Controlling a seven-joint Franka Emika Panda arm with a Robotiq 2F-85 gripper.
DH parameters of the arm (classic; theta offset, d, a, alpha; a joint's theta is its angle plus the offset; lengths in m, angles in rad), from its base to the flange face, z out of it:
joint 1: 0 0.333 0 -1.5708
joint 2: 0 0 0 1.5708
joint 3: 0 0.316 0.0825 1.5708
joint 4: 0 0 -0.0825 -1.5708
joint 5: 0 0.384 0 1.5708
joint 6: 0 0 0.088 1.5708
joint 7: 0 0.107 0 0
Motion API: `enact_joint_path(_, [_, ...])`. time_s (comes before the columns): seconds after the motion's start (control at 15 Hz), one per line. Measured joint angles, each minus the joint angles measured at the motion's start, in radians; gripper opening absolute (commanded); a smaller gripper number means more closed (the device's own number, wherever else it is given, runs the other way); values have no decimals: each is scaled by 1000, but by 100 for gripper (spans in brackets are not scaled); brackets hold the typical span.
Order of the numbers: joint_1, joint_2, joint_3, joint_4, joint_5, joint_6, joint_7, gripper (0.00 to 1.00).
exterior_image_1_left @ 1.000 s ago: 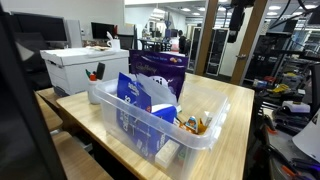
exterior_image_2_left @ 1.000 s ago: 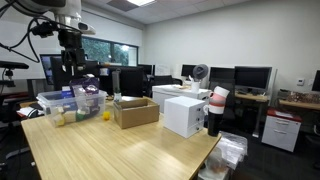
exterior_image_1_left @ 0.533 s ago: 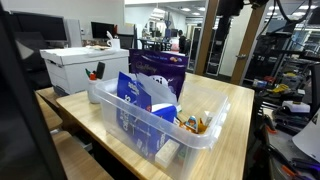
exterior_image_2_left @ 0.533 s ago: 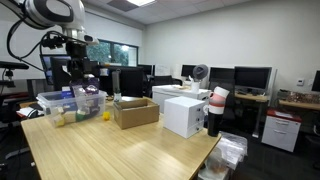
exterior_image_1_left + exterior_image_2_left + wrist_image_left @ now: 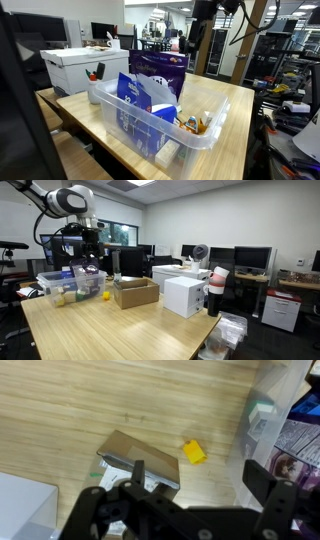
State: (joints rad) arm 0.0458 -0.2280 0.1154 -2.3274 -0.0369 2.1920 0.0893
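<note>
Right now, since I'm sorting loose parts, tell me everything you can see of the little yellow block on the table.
The yellow block is small, boxy and bright yellow, and looks like plastic. It lies flat on the pale wooden table, turned askew to the grain. It sits in the gap between the cardboard box and the clear bin, touching neither. Nothing rests on it or holds it. The gripper hangs above the table with its fingers open, clear of the block.

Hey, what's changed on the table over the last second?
The arm swung the end effector sideways above the clear bin, toward the cardboard box. Its jaws stayed open and empty. Bin, box and yellow block did not move.
</note>
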Motion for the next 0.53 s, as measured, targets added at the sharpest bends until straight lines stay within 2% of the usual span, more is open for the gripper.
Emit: enact_joint_path(0.53, [40,197,21,216,-45,21,4,100])
